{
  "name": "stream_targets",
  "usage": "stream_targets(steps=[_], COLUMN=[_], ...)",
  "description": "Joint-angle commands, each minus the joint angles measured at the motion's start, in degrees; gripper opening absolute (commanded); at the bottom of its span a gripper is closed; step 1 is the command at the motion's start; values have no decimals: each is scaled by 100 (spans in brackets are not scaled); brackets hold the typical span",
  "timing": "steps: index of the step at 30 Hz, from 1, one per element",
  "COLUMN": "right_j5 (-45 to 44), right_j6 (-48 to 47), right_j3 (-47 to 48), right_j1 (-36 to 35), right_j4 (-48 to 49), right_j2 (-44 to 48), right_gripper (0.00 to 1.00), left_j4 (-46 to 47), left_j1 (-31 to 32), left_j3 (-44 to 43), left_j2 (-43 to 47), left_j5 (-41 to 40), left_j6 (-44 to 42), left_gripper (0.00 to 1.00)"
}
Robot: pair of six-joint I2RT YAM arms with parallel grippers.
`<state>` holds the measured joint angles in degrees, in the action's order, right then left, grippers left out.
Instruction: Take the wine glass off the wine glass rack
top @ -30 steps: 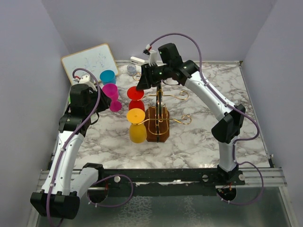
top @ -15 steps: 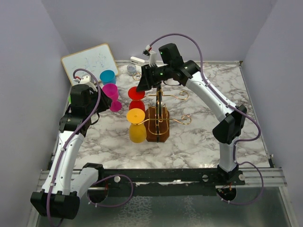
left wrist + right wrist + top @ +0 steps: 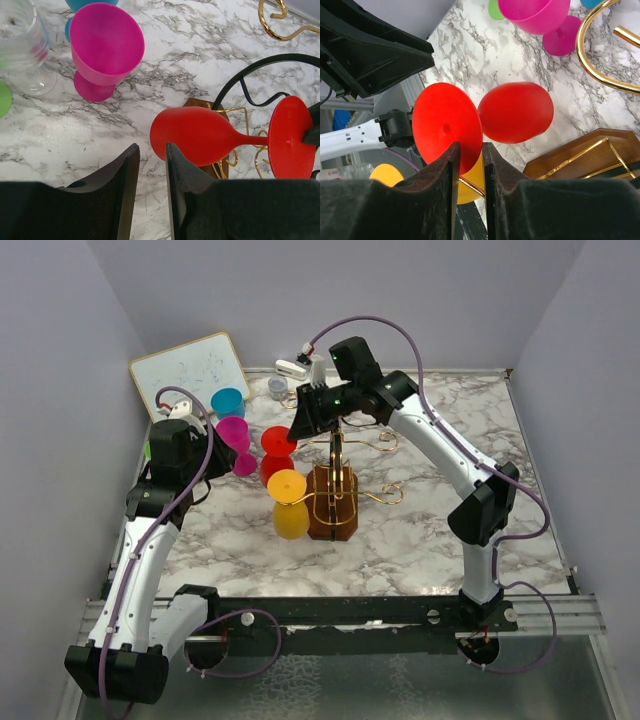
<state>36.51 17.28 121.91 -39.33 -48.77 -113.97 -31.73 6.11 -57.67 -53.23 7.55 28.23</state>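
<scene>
The red wine glass hangs upside down at the left of the wine glass rack [image 3: 337,455], a gold wire stand on a dark wooden base [image 3: 333,518]. My right gripper [image 3: 303,423] is still part open around the rim of the glass's round foot [image 3: 278,440]; the bowl [image 3: 275,469] hangs below. In the right wrist view the gripper [image 3: 469,150] has its jaws around the foot's edge, with the bowl [image 3: 516,112] beyond. A yellow glass [image 3: 290,520] hangs on the rack. My left gripper [image 3: 207,460] is empty, its jaws almost together, just short of the red bowl [image 3: 192,135].
A magenta glass [image 3: 238,436] and a blue cup [image 3: 228,402] stand left of the rack. A whiteboard [image 3: 190,368] lies at the back left. A clear glass [image 3: 22,50] stands by the magenta glass [image 3: 102,47]. Gold hook arms [image 3: 375,445] reach right of the post.
My right gripper has nudged the red glass a little to the left and toward the front, away from the rack's post. The left arm has barely moved.
</scene>
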Motion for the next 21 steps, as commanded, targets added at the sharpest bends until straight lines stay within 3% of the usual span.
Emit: stream_targets(steps=[1,10,21], right_j5=[55,380,509], right_j6=[93,364,442], right_j3=[-183,-418,-492], right_j1=[-31,-31,-45], right_j4=[127,664,800], right_j2=[283,594,526], right_gripper=[22,20,26], left_j4=[110,92,113], left_j1=[-20,-22,-21], left_j3=[39,7,53], left_j2=[132,116,103], left_j5=[141,138,174], left_j6=[34,41,60], left_gripper=[31,31,31])
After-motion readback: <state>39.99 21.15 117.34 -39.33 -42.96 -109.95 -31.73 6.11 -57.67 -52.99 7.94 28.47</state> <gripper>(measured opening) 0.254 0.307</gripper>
